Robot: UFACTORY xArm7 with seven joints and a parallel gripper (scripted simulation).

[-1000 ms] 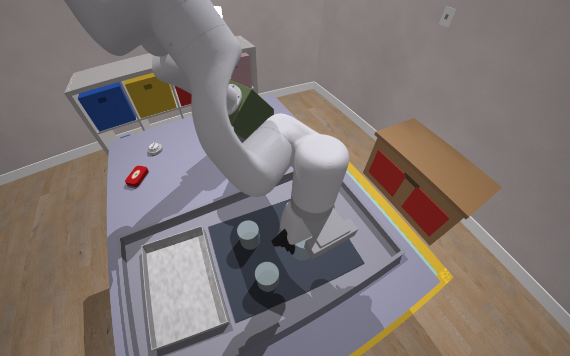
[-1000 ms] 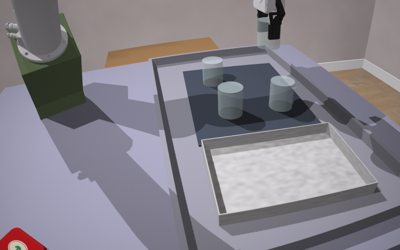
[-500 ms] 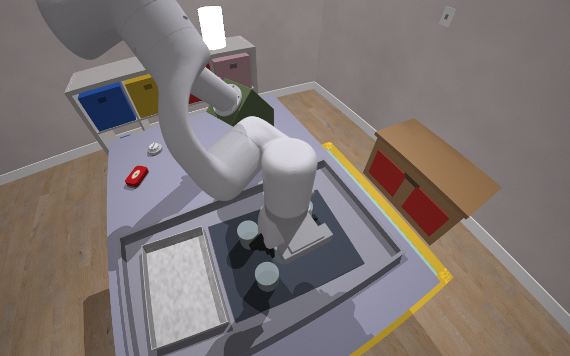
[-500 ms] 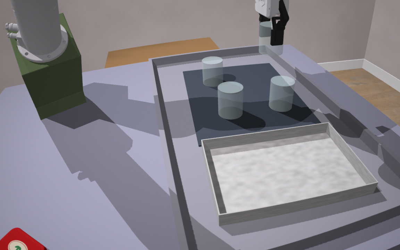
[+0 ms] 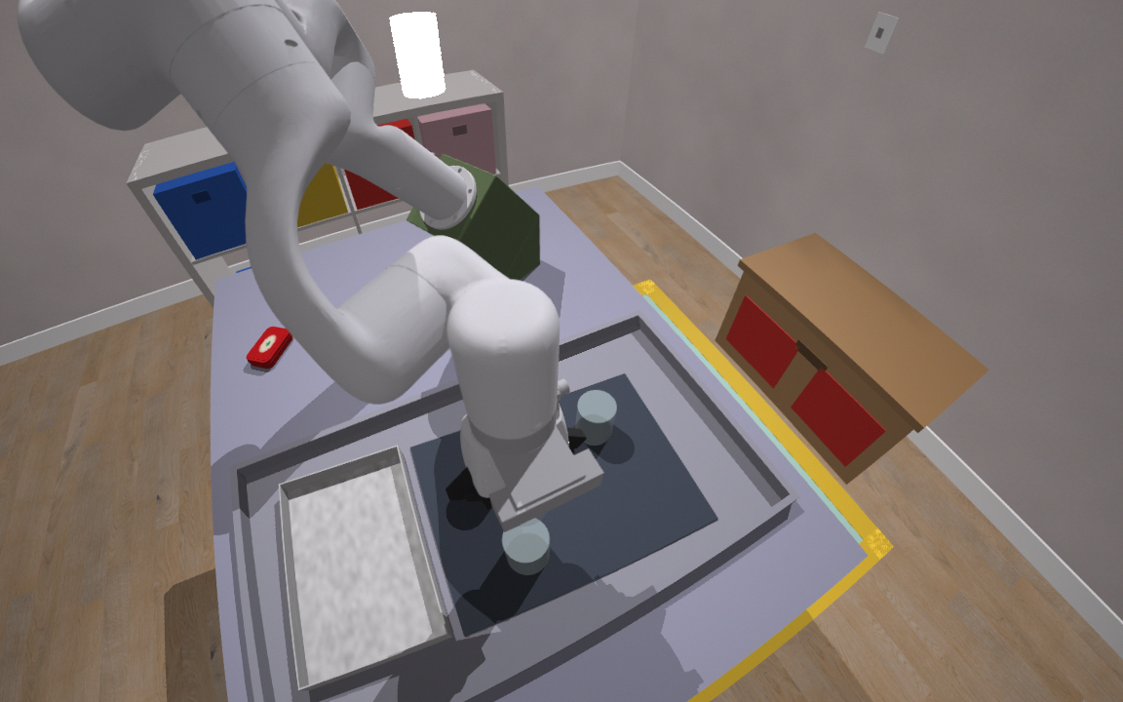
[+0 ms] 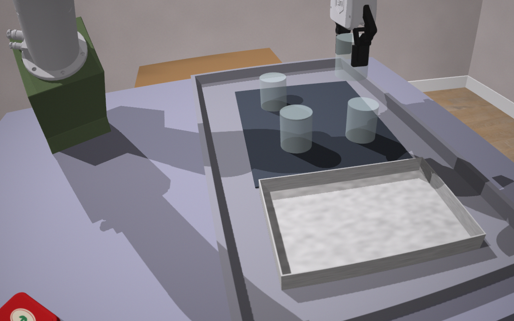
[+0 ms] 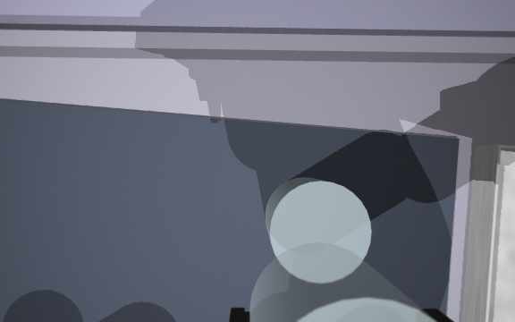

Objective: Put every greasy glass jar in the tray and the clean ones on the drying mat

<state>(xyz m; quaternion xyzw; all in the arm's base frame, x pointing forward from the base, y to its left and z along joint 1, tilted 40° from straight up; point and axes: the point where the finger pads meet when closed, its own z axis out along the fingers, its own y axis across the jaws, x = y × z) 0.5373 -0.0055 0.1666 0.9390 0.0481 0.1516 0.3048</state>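
Observation:
My gripper (image 6: pixel 350 43) is shut on a glass jar (image 6: pixel 344 53) (image 7: pixel 365 313) and holds it high above the dark drying mat (image 5: pixel 661 488) (image 6: pixel 330 91) (image 7: pixel 105 201). Three more glass jars stand upright on the mat: one at the back left (image 6: pixel 272 91) (image 5: pixel 596 417), one in the middle (image 6: pixel 296 127), and one on the right (image 6: pixel 362 119) (image 5: pixel 526 545) (image 7: pixel 320 230). In the top view my arm hides the middle jar and the held one. The grey tray (image 6: pixel 370 265) (image 5: pixel 347 462) (image 7: pixel 481 224) lies empty beside the mat.
A low grey wall (image 6: pixel 207 119) (image 5: pixel 696 392) rings the mat and tray. The arm's green base (image 6: pixel 63 99) stands at the table's back. A red device (image 5: pixel 269 346) lies on the table. A wooden cabinet (image 5: pixel 844 340) and a shelf of coloured bins (image 5: pixel 199 209) stand off the table.

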